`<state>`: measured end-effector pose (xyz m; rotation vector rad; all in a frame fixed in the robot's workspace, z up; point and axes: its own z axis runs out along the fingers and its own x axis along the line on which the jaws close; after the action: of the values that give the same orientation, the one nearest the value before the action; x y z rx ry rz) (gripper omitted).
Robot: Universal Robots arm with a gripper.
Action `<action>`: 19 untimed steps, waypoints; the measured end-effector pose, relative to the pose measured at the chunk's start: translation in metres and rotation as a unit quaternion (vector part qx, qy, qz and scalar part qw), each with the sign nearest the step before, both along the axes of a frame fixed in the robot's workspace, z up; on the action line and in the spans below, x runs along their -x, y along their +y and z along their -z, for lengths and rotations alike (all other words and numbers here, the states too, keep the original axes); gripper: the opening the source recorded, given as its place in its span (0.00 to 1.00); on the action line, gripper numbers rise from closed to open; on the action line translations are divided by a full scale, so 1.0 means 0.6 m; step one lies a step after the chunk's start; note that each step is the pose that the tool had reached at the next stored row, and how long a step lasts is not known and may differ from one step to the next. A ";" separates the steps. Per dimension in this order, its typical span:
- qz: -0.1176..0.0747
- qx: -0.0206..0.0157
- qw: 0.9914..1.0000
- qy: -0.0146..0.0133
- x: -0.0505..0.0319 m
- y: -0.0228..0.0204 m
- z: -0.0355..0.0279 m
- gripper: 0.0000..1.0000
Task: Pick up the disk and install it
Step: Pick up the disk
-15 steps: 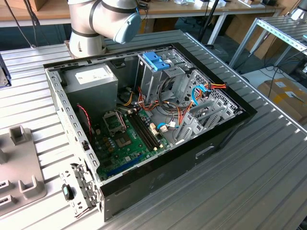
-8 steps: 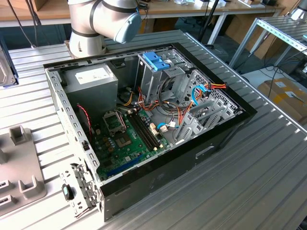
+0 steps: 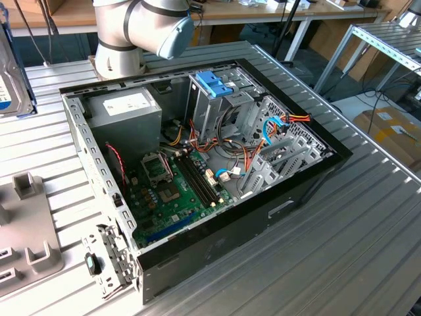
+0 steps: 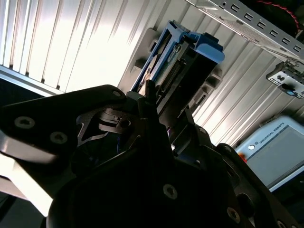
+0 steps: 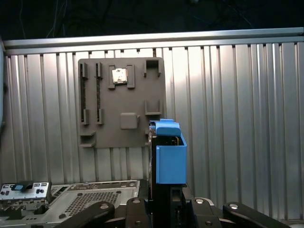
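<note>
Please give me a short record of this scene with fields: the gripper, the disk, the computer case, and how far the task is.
gripper: shut on the disk
disk: held on edge over the ribbed table, blue carrier end away from the gripper
computer case: open, lying on the table, motherboard exposed
drive cage: inside the case, blue latch on top
task state: disk picked up, not yet installed; it is outside the case

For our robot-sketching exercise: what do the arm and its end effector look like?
The arm is silver-grey, built of thick round tubes, with a blue-grey cap on one joint. The end effector is matt black and angular, its plates studded with round screw heads.
</note>
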<state>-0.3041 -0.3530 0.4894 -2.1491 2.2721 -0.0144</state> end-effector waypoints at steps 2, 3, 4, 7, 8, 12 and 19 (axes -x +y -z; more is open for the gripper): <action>0.000 0.000 1.000 0.000 -0.010 0.0000 0.000 0.35; 0.000 0.000 1.000 0.000 -0.016 0.0000 0.000 0.35; 0.000 0.000 1.000 0.000 -0.019 0.0000 0.000 0.35; 0.000 0.000 1.000 0.000 -0.031 0.0000 0.000 0.35; 0.000 0.000 1.000 0.000 -0.035 0.0000 0.000 0.35; 0.000 0.000 1.000 0.000 -0.050 0.0001 0.000 0.35; 0.000 0.000 1.000 0.000 -0.086 0.0005 0.000 0.35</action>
<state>-0.2524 -0.3527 0.4894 -2.1490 2.2722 -0.0144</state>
